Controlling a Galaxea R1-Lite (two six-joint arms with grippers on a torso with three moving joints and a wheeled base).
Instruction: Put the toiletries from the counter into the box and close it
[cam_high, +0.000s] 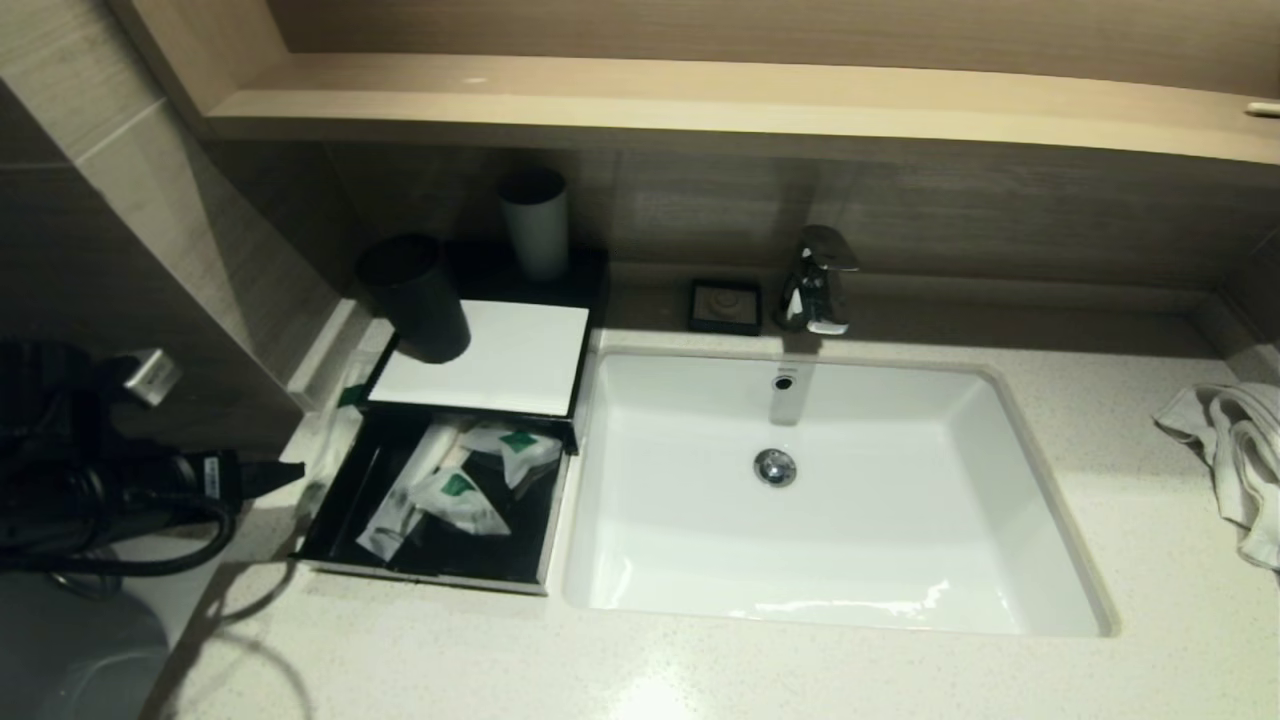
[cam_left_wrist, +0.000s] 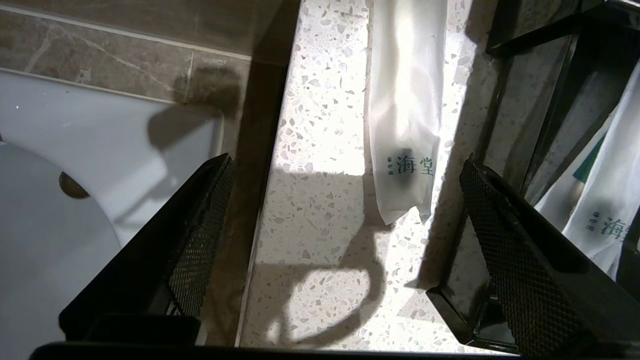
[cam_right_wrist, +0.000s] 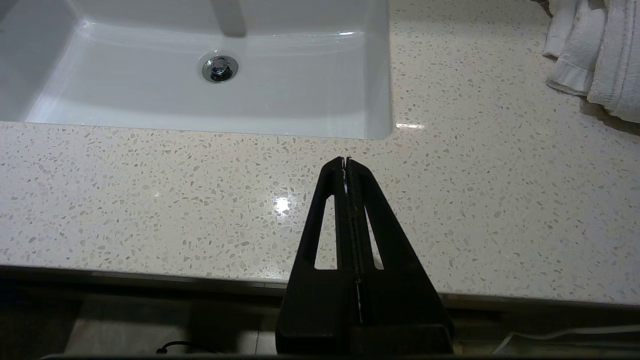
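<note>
Left gripper (cam_left_wrist: 345, 240), jaws wide, hovers over the long sachet (cam_left_wrist: 406, 115) at the counter's (cam_left_wrist: 320, 200) left edge beside the open box (cam_high: 440, 575). It might pinch only film and slip, I think; parked right gripper (cam_right_wrist: 346, 165) is closed.

Towel (cam_high: 1228, 450) cut by right edge; long sachet (cam_left_wrist: 406, 110) top out of frame.

The speckled off-white stone bench (cam_high: 700, 670) lies bare in front of the white rectangular sink (cam_high: 830, 490), giving broad room to pass. Left of the low black box with its white top panel (cam_high: 480, 360), only a narrow strip of bench runs along the tiled wall (cam_high: 200, 250), and a long white translucent sachet (cam_left_wrist: 405, 110) lies in it. A dark cup (cam_high: 415, 297) stands on the box's top, and its pulled-out drawer (cam_high: 435, 500) juts forward. A crumpled white towel (cam_high: 1230, 450) occupies the far right.
</note>
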